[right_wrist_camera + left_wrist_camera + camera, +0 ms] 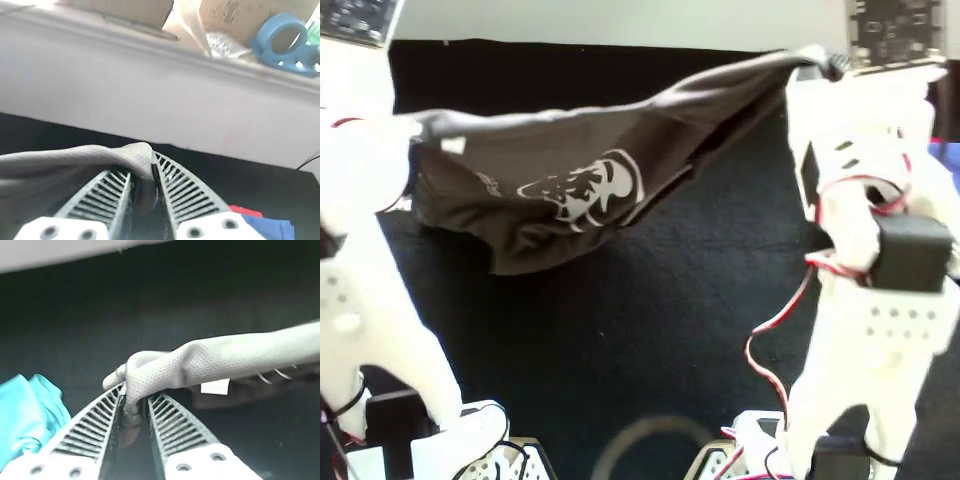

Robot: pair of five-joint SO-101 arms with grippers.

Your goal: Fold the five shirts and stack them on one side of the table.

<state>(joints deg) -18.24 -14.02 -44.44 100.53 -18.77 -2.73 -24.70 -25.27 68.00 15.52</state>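
- Left claw (134, 407) and right claw (145, 187) each clamp tight on an end of the dark grey printed fabric shirt (570, 190).
- It sags between them, hanging above the black desk (670, 300).
- Best spread it taut, then lower both ends evenly.

No wording can be read: the dark shirt (520, 235) carries a white emblem (585, 188) with small lettering beside it too blurred to make out, its white label (215, 387) looks blank, and the marks on a cardboard box (227, 12) are illegible.
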